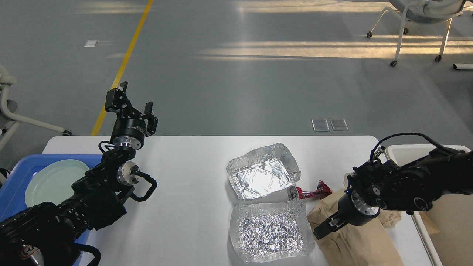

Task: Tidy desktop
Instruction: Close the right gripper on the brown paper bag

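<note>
Head view. Desktop (192,173): matte white, rounded corners, spans most of the lower frame. Beyond it grey floor with sunlit streaks, a yellow line (122,70) and a wheeled chair (417,22) far right.

Left gripper (130,103) raised above the desktop's far left corner, fingers apart, nothing between them. Below and left of it, a blue tray (14,177) holding a pale green plate (55,181).

Right gripper (324,228) low over a brown paper bag (354,240); seen end-on and dark, so cannot tell if parted or closed. Just left of it, two foil containers (269,229); a crushed red can (308,191) above. Off-white bin (406,151) behind the right arm.
</note>
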You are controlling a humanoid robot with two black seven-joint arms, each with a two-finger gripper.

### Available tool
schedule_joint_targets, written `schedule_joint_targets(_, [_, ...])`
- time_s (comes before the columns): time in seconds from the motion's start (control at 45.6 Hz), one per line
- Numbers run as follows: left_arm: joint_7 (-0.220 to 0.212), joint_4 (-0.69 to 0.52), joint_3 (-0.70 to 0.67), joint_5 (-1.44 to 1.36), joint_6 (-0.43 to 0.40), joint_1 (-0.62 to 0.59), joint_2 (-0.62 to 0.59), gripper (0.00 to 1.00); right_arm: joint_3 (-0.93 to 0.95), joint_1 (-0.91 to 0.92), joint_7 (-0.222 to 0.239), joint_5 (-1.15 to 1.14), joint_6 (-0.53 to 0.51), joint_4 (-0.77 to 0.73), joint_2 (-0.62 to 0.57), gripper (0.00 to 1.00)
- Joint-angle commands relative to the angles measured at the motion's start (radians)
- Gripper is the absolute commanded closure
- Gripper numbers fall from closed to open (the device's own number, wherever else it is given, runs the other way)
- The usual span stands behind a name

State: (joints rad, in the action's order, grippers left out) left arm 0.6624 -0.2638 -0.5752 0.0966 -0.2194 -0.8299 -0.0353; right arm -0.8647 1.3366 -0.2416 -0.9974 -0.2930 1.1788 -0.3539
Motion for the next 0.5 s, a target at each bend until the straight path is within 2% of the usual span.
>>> schedule_joint_targets(0.0, [-0.001, 0.0, 0.0, 0.0, 0.0, 0.0, 0.0, 0.0, -0.017, -0.008, -0.005, 0.0, 0.044, -0.002, 0.0, 0.17])
schedule_joint_targets(0.066, [0.0, 0.001, 0.0, 0.0, 0.0, 0.0, 0.0, 0.0, -0.027, -0.008, -0.005, 0.0, 0.046, -0.002, 0.001, 0.18])
schedule_joint_targets(0.153, [-0.001, 0.0, 0.0, 0.0, 0.0, 0.0, 0.0, 0.0, -0.031, -0.008, -0.005, 0.0, 0.046, -0.004, 0.0, 0.28])
schedule_joint_targets(0.197, [0.0, 0.0, 0.0, 0.0, 0.0, 0.0, 0.0, 0.0, -0.039, -0.008, -0.004, 0.002, 0.046, -0.004, -0.002, 0.37])
schedule_joint_targets(0.329, [0.0, 0.001, 0.0, 0.0, 0.0, 0.0, 0.0, 0.0, -0.073, 0.006, -0.004, 0.002, 0.04, -0.001, -0.011, 0.84])
schedule_joint_targets(0.373, [0.0, 0.0, 0.0, 0.0, 0.0, 0.0, 0.0, 0.0, -0.076, 0.007, -0.004, 0.003, 0.038, -0.001, -0.016, 0.97])
schedule_joint_targets(0.394, [0.0, 0.0, 0.0, 0.0, 0.0, 0.0, 0.0, 0.0, -0.077, 0.009, -0.004, 0.003, 0.037, -0.001, -0.019, 1.0])
schedule_joint_targets(0.482, [-0.001, 0.0, 0.0, 0.0, 0.0, 0.0, 0.0, 0.0, -0.077, 0.01, -0.004, 0.005, 0.035, 0.001, -0.03, 1.0])
